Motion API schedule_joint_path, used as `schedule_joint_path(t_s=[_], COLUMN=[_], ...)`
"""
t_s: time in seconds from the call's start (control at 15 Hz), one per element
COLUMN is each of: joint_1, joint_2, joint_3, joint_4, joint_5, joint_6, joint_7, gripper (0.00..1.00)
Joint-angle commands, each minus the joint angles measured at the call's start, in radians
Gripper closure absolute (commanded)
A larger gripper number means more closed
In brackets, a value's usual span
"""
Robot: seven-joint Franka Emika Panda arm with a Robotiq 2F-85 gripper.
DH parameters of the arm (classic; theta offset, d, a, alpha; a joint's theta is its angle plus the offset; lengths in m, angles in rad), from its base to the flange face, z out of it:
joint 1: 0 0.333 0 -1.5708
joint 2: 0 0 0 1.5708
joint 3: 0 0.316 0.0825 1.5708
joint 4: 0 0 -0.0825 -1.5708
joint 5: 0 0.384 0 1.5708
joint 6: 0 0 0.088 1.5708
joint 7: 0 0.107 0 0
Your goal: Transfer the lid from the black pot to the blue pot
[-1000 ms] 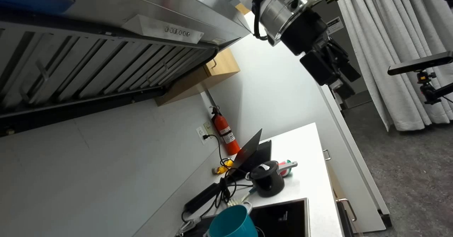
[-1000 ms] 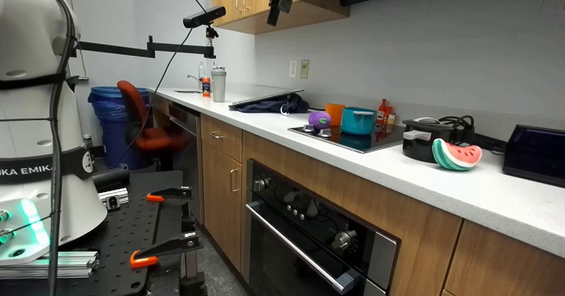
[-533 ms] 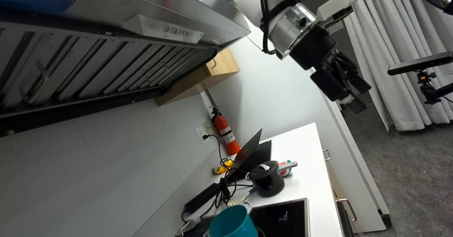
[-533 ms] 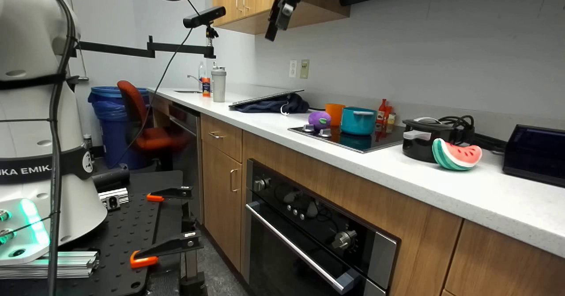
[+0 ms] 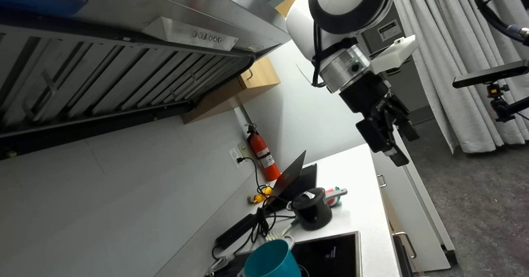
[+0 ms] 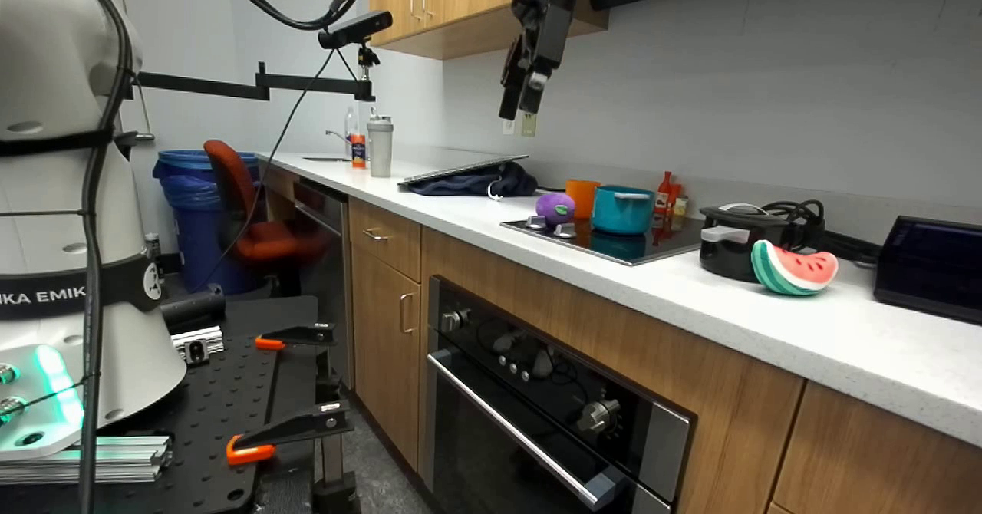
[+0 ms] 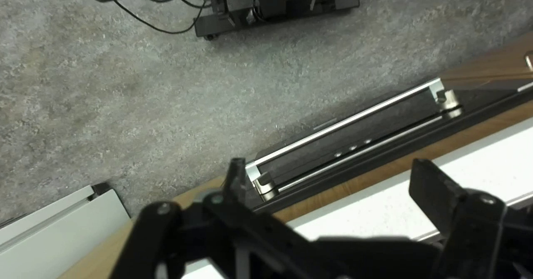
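The lid [image 5: 307, 201] is sitting on the black pot [image 5: 315, 219], so whatever might be inside that one is hidden from me. Pot's on the counter [image 6: 867, 345] just beside the cooktop [image 6: 666, 242], and in an exterior view the watermelon slice [image 6: 794, 268] blocks part of its lower side; can't tell if those two touch. The cable tangle [image 6: 802, 215] near the pot is just a dark knot from here. The blue pot [image 6: 623, 212] stands upright on the cooktop with its top open. In an exterior view I can look into it and get teal inner wall, but the bottom of the frame crops the pot, and I can't really make out its floor. The orange cup [image 6: 581, 196] is partly tucked behind it, contents not visible to me, and the red bottles [image 6: 665, 190] nearby have labels too small to read. Can't tell what's in the shaker [image 6: 380, 147] farther down the counter either. The blue bin [image 6: 198, 242] has a blue liner [image 6: 182, 186] in it and is partly hidden by the orange chair [image 6: 236, 184]. My claw [image 7: 331, 182] is spread wide, fingers [image 7: 429, 191] well apart, hanging up in the air well away from both pots. In the wrist view its near parts are a dark blur covering a good chunk of the counter.
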Motion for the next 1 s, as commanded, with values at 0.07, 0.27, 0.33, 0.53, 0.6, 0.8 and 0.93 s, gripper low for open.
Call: schedule_joint_path(t_s=[0.07, 0.27, 0.33, 0.53, 0.6, 0.8, 0.93], joint_1=[-0.025, -0.034, -0.036, -0.038, -0.037, -0.033, -0.033], joint_2=[0.041, 0.067, 0.078, 0.108, 0.116, 0.099, 0.105], joint_3=[-0.024, -0.035, -0.036, -0.038, -0.037, -0.041, -0.042], joint_4=[0.012, 0.033, 0.042, 0.07, 0.076, 0.055, 0.06], joint_5=[-0.004, -0.008, -0.012, -0.023, -0.029, -0.008, -0.009], joint_6=[0.198, 0.314, 0.34, 0.386, 0.395, 0.38, 0.38], joint_7=[0.053, 0.067, 0.072, 0.078, 0.081, 0.05, 0.051], gripper=[0.0, 0.0, 0.0, 0.0, 0.0, 0.0, 0.0])
